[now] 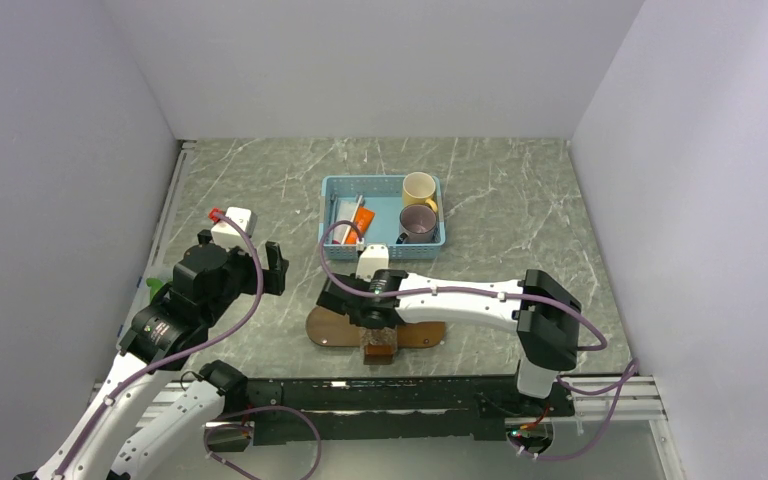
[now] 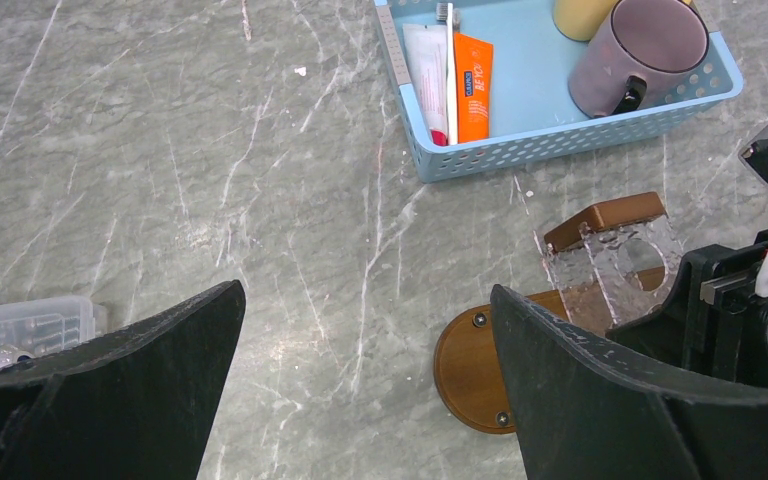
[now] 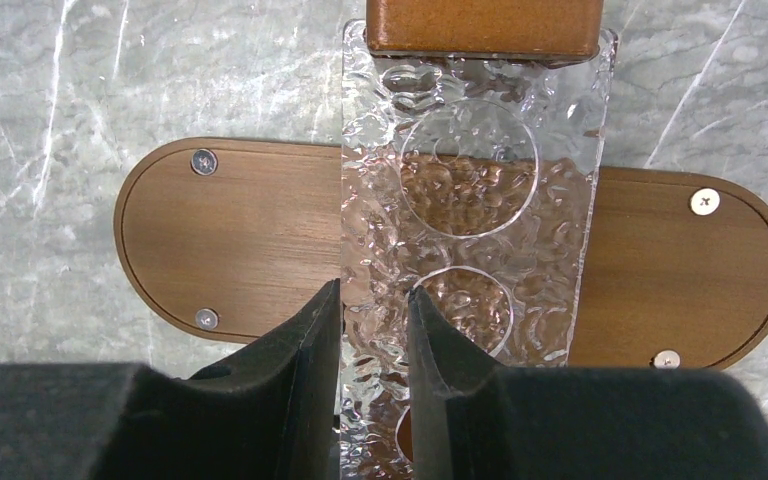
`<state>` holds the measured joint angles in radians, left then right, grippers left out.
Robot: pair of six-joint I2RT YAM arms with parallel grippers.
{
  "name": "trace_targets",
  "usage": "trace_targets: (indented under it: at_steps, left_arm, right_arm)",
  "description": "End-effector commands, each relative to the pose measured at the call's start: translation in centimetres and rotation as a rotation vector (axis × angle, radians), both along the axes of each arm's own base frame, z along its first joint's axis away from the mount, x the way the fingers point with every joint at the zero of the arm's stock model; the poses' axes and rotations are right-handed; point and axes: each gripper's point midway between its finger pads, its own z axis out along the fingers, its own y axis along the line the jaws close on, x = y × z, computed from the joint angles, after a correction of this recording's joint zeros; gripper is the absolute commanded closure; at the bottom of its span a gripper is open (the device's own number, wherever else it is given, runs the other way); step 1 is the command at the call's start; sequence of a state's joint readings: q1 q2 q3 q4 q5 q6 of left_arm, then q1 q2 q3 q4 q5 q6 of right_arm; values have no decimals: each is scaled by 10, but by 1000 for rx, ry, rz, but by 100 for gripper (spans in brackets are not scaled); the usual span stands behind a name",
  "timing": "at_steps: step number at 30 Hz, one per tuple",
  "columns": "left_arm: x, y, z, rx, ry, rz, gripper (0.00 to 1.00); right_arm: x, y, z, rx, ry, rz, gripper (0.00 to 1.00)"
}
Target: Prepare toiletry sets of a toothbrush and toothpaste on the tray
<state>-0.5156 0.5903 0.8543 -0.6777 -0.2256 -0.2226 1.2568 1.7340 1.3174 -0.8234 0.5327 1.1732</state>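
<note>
The tray [image 3: 230,240] looks matt wood, the panel [image 3: 375,230] rippled clear plastic.

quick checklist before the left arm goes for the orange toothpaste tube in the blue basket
1. left gripper open and empty: ok
2. small orange toothpaste tube flat and uncovered in the light-blue plastic mesh basket: ok
3. finger room beside it: not ok, slim toothbrush lies close along one side
4. dark-brown wooden oval tray free of toiletries: ok
5. right gripper away from tray: not ok, it hangs over the clear textured holder; gripping it: cannot tell
</note>
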Motion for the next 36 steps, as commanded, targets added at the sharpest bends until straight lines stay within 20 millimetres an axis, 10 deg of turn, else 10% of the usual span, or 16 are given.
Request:
trace_targets:
  at_steps: [1,36]
  left_arm:
    - [0,-1,4,-9,-19,-7,1]
    - [0,1,4,-7,-18,0,1]
  right_arm:
    - [6,11,20,45,-48,-22,84]
    - [4,10,16,17,-42,-30,61]
